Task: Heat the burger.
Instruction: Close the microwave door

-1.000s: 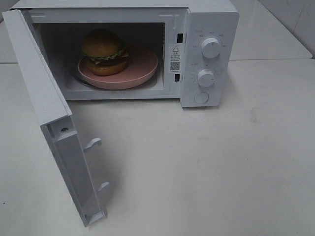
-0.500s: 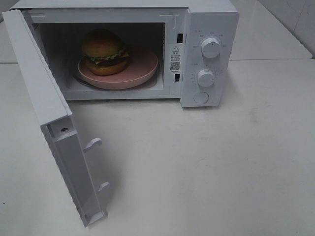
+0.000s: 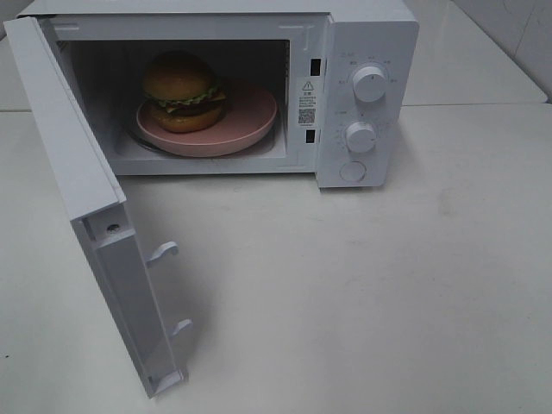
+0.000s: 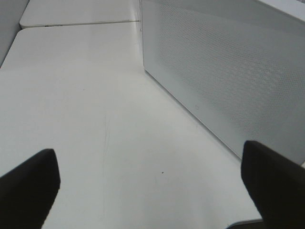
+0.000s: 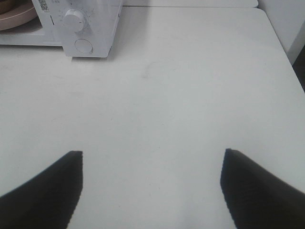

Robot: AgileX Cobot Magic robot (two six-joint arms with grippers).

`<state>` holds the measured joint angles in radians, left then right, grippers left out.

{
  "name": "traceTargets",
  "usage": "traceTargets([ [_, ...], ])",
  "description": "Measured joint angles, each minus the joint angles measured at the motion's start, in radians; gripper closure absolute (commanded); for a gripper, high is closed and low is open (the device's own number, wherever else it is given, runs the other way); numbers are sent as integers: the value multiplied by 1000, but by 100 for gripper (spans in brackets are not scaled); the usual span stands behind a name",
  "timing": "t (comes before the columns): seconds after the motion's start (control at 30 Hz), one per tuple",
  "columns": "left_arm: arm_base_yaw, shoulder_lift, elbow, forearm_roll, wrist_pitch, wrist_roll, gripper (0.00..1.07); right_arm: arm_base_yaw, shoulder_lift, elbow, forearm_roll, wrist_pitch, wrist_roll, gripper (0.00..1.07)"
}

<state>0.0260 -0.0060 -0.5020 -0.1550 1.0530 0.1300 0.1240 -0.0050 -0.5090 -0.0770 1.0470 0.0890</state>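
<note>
Glossy golden-brown burger (image 3: pixel 181 86) on round pink plate (image 3: pixel 252 116), dim inside white microwave (image 3: pixel 379 34); open door (image 3: pixel 69 147) hides cavity's left edge; left gripper (image 4: pixel 147 160) and right gripper (image 5: pixel 152 157) jaws wide, empty.

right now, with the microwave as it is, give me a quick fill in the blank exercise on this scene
1. The burger sits on a pink ____ inside the microwave.
2. The microwave's door stands ____.
3. Above the button sit ____ knobs.
4. The left tool and right tool are open and hold ____.

Missing words: plate; open; two; nothing.
</note>
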Motion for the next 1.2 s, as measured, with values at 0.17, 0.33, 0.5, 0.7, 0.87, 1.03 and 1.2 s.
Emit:
traceTargets([
  [0.17, 0, 0, 0, 0, 0, 0, 9, 0, 0, 0, 1, 0, 0, 31],
  [0.33, 0, 0, 0, 0, 0, 0, 9, 0, 0, 0, 1, 0, -1, 31],
  [0.5, 0, 0, 0, 0, 0, 0, 9, 0, 0, 0, 1, 0, -1, 31],
  [0.7, 0, 0, 0, 0, 0, 0, 9, 0, 0, 0, 1, 0, -2, 31],
  [0.87, 0, 0, 0, 0, 0, 0, 9, 0, 0, 0, 1, 0, -2, 31],
  [1.03, 0, 0, 0, -1, 0, -1, 9, 0, 0, 0, 1, 0, -2, 31],
  [1.2, 0, 0, 0, -23, 0, -11, 9, 0, 0, 0, 1, 0, -2, 31],
])
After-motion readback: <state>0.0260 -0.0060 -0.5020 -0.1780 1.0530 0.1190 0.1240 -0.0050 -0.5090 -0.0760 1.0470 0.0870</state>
